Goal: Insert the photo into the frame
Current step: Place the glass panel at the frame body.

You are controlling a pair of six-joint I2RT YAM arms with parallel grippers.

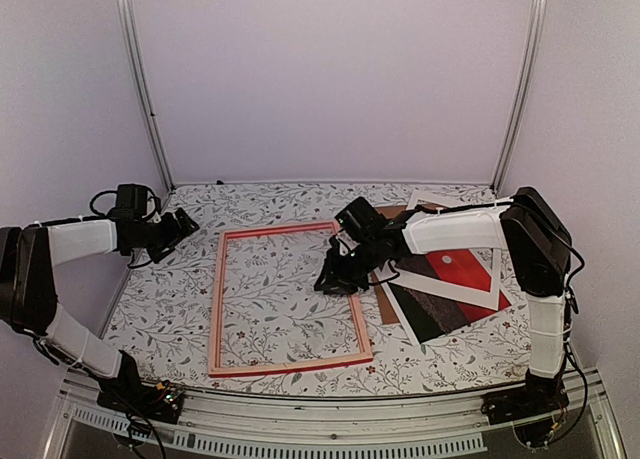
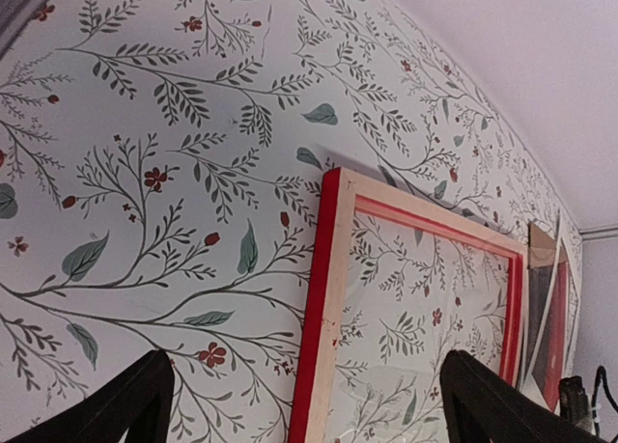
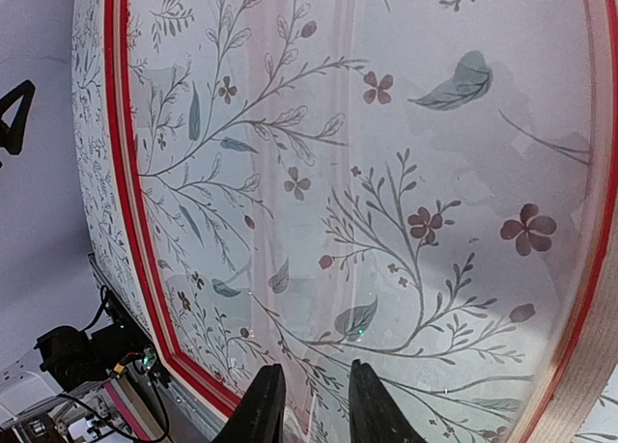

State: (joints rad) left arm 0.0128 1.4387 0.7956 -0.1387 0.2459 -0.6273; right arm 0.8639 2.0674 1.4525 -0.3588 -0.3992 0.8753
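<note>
The frame [image 1: 216,299] lies flat in the middle of the table, pale wood side up with red edges. A clear glossy pane fills its opening and reflects light in the right wrist view. The photo [image 1: 468,269], red and dark brown, lies face up to the right of the frame. My right gripper [image 1: 326,277] hovers over the frame's right rail. Its fingers [image 3: 263,404] stand a narrow gap apart above the pane, and I see nothing held between them. My left gripper [image 1: 184,222] hangs wide open to the left of the frame's far left corner, with the cloth below it.
A white mat border [image 1: 432,200] lies partly over the photo at the right, and a brown backing board [image 1: 384,304] partly under it. The floral cloth [image 1: 170,309] covers the table. Metal uprights [image 1: 145,99] stand at the back corners, and the near table edge carries the arm bases.
</note>
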